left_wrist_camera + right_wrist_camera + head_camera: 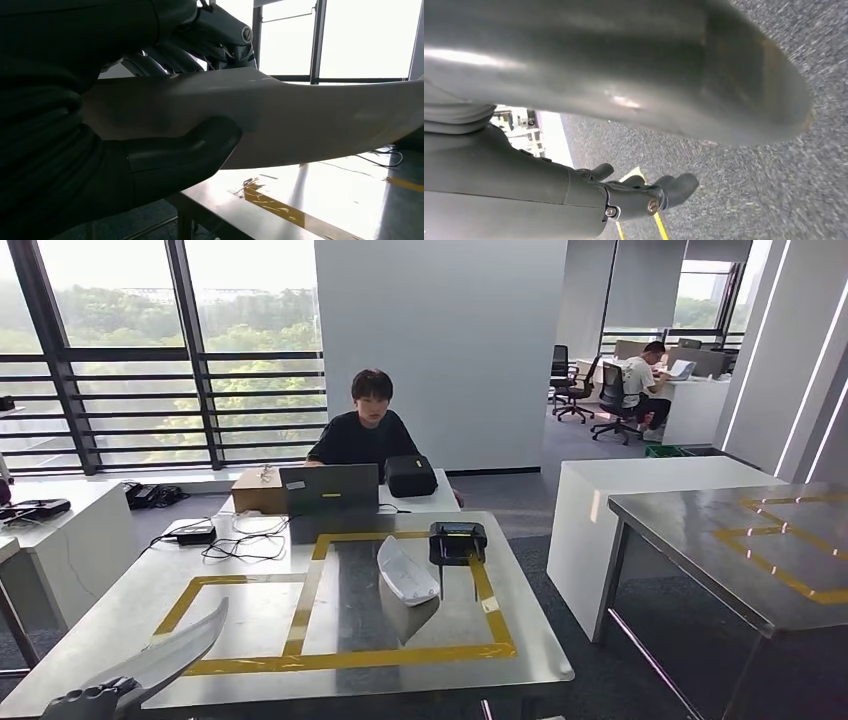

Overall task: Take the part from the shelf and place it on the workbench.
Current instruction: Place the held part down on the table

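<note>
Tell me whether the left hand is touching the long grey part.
Touching. In the left wrist view the left hand grips the grey part, its thumb pressed under it and fingers over the top.

Steel workbench [250,615] with yellow tape carries a white part [407,571], black device [458,540]

A broad, smooth grey rounded cover [624,65] spans the near field, blurred, with a dull highlight on its surface. Beneath it the right hand [644,192] extends, dark fingers [681,186] loosely curled and apart, holding nothing. Behind lies speckled grey carpet floor [774,190]. A yellow tape line [659,227] runs across the carpet just beside the hand. A bright, indistinct area [531,132] shows beyond.
</note>
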Controlling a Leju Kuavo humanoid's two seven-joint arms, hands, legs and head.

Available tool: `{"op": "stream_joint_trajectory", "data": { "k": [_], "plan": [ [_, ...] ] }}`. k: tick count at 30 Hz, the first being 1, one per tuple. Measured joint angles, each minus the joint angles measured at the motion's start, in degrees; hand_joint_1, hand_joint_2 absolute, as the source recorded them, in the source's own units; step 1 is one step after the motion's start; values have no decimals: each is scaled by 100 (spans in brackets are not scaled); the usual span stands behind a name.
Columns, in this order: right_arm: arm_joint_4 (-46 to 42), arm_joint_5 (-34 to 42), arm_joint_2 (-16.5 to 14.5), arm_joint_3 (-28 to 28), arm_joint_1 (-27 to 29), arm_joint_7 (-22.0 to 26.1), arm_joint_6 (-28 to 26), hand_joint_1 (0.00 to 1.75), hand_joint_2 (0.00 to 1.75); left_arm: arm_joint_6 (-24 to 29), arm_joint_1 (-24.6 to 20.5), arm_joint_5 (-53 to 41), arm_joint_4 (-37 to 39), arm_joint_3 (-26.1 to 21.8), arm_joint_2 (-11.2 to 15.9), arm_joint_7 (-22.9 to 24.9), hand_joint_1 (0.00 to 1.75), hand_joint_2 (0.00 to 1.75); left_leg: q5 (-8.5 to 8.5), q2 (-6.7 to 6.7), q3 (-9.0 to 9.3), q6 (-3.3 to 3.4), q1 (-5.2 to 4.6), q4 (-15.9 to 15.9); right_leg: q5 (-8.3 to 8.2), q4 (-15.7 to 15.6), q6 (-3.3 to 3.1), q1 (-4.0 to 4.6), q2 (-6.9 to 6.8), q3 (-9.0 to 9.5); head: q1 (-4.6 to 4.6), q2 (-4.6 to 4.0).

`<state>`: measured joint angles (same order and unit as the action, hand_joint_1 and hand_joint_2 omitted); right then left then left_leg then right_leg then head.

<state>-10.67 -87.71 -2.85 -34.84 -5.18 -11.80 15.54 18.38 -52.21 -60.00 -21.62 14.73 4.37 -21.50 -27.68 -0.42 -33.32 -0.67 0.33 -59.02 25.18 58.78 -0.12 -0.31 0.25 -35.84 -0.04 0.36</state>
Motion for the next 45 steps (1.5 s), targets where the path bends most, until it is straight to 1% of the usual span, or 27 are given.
{"op": "stream_joint_trajectory", "data": {
  "k": [2,5,6,7,8,10,12,15,17,18,20,21,22,23,24,25,27,28,33,35,37,38,39,40,42,44,45],
  "plan": [
    [0,0,-2,3,-6,0,-1,0,0,1,-10,-1,-16,2,-2,-7,175,175,-126,5,-74,-54,3,-190,2,-44,-81,-27,0,56,-9,1],
    [0,0,-3,4,-9,0,-2,0,0,-1,-12,-11,-14,5,-2,-16,175,175,-538,7,-606,-104,10,-1209,40,-59,-160,-29,2,118,-27,1],
    [0,0,-3,4,-4,0,-2,0,0,-3,1,-30,-8,7,-3,-25,175,175,-590,8,-788,-112,11,-1493,57,-56,-167,-25,6,132,-28,1],
    [0,0,-3,4,1,0,-2,0,0,-5,14,-55,-3,10,-5,-44,175,175,-539,8,-887,-111,10,-1597,76,-50,-167,-21,11,147,-29,1],
    [0,0,-5,4,4,0,-2,0,0,-7,21,-89,-2,13,-10,-74,175,175,-375,8,-873,-102,10,-1470,99,-41,-160,-19,16,168,-31,1],
    [0,0,-13,5,3,0,-2,0,0,-7,23,-159,-5,28,-33,-144,175,175,80,8,-587,-60,6,-747,161,-17,-130,-16,23,225,-34,1],
    [-1,0,-21,6,-9,-1,-5,0,0,-2,21,-232,-14,69,-83,-203,175,175,274,6,-303,-15,-13,-160,214,14,-79,-2,24,246,-34,1],
    [-2,1,-23,7,-24,-3,-4,0,0,-1,32,-326,-39,160,-186,-268,175,175,234,-7,-226,60,-25,-31,237,3,6,5,22,247,-16,1],
    [-3,2,-25,7,-32,-4,-3,0,0,-2,29,-358,-74,211,-258,-284,175,175,229,-7,-193,129,0,6,333,146,73,2,13,191,-5,1],
    [-4,2,-24,7,-40,-6,-3,0,0,-2,24,-365,-93,235,-295,-288,175,175,225,-5,-175,160,15,20,449,380,106,-5,8,77,5,1],
    [-4,2,-22,7,-51,-8,-4,0,0,-4,24,-370,-112,277,-359,-292,175,175,201,-1,-159,197,19,22,747,1138,157,-23,2,-334,23,1],
    [-4,2,-22,7,-50,-9,-4,0,0,-5,34,-374,-114,290,-381,-294,175,175,189,0,-150,203,19,20,834,1475,174,-32,2,-540,27,1],
    [-4,2,-22,7,-46,-8,-4,0,0,-7,44,-378,-114,297,-398,-295,175,175,173,0,-136,203,19,17,812,1636,187,-42,1,-670,30,1],
    [-4,2,-22,7,-41,-8,-4,0,0,-8,52,-381,-114,299,-412,-296,175,175,153,0,-114,197,21,13,677,1568,193,-54,0,-684,32,1],
    [-4,2,-22,7,-39,-8,-5,0,0,-8,56,-384,-117,302,-423,-296,175,175,129,0,-85,185,25,8,452,1275,194,-66,-3,-580,34,1],
    [-4,2,-22,7,-38,-8,-6,0,0,-8,56,-385,-122,303,-431,-296,175,175,100,0,-55,163,27,1,214,848,193,-77,-9,-408,35,1],
    [-3,2,-22,7,-45,-7,-7,0,0,-10,45,-384,-132,304,-440,-295,175,175,53,-6,-29,103,11,-13,-20,183,171,-65,-14,-102,29,2],
    [-3,2,-22,7,-47,-7,-7,0,0,-11,40,-383,-134,304,-442,-294,175,175,41,-10,-29,70,1,-11,-23,44,149,-56,-13,-38,26,3],
    [-4,2,-25,7,-43,-7,-6,0,0,-14,28,-382,-149,305,-447,-296,175,175,-75,1,-61,-83,8,-125,22,-28,-36,-67,-6,56,-2,8],
    [-4,2,-25,7,-49,-7,-8,0,0,-13,18,-382,-150,314,-448,-297,175,175,-299,8,-317,-109,11,-625,41,-37,-85,-67,-8,90,-16,8],
    [-4,2,-25,7,-51,-8,-9,0,0,-14,34,-382,-140,331,-448,-298,175,175,-563,8,-746,-128,13,-1389,71,-33,-121,-58,-5,116,-18,8],
    [-4,2,-25,7,-47,-8,-9,0,0,-15,50,-382,-134,338,-446,-298,175,175,-585,8,-913,-130,13,-1640,88,-29,-131,-53,0,132,-19,8],
    [-4,2,-25,7,-42,-8,-9,0,0,-15,63,-382,-130,342,-445,-298,175,175,-484,8,-968,-124,13,-1660,107,-24,-130,-51,7,152,-22,8],
    [-4,2,-25,7,-37,-8,-9,0,0,-15,68,-382,-130,343,-444,-298,175,175,-280,8,-916,-109,12,-1458,131,-15,-122,-51,15,178,-25,8],
    [-4,2,-26,7,-36,-5,-9,0,0,-15,56,-382,-132,347,-444,-298,175,175,175,9,-582,-56,4,-666,196,14,-84,-44,25,233,-30,8],
    [-4,2,-27,8,-47,-4,-9,0,0,-15,31,-382,-133,357,-449,-301,175,175,318,8,-332,-6,-15,-131,246,42,-25,-33,28,244,-25,8],
    [-4,2,-27,9,-51,-4,-10,0,0,-15,23,-384,-133,366,-454,-301,175,175,277,3,-300,14,-27,-77,255,43,6,-28,28,237,-20,8]
  ]
}}
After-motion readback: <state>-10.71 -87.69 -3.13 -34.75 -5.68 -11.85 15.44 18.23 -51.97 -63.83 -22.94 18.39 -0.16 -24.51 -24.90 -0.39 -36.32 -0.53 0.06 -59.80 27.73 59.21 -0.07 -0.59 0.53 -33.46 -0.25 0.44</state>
